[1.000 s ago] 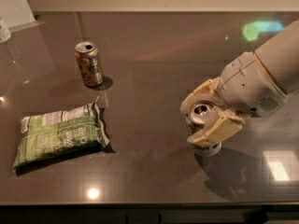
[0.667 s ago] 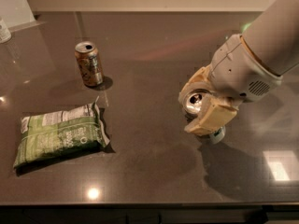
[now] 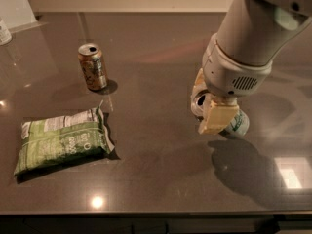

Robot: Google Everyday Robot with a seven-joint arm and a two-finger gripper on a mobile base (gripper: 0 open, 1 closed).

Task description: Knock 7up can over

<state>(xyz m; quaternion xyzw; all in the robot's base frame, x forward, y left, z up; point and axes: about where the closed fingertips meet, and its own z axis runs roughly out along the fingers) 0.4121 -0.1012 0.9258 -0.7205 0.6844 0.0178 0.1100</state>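
The 7up can (image 3: 240, 123) is a silver-grey can with white and green markings, right of the table's middle. It leans well over, with its shiny silver top (image 3: 199, 102) turned to the left and its body trailing to the right. My gripper (image 3: 207, 106) comes down from the big white arm (image 3: 253, 38) at the upper right and sits right at the can's upper end, covering its middle. An orange-brown can (image 3: 92, 66) stands upright far to the left, apart from the gripper.
A green chip bag (image 3: 61, 143) lies flat at the front left of the dark glossy table (image 3: 161, 179). A white object (image 3: 4, 32) shows at the far left edge. The table's front edge runs along the bottom.
The arm has swung up and to the left over the 7up can. The can, upright before, now leans with its top to the left. The orange-brown can and the bag have not moved.
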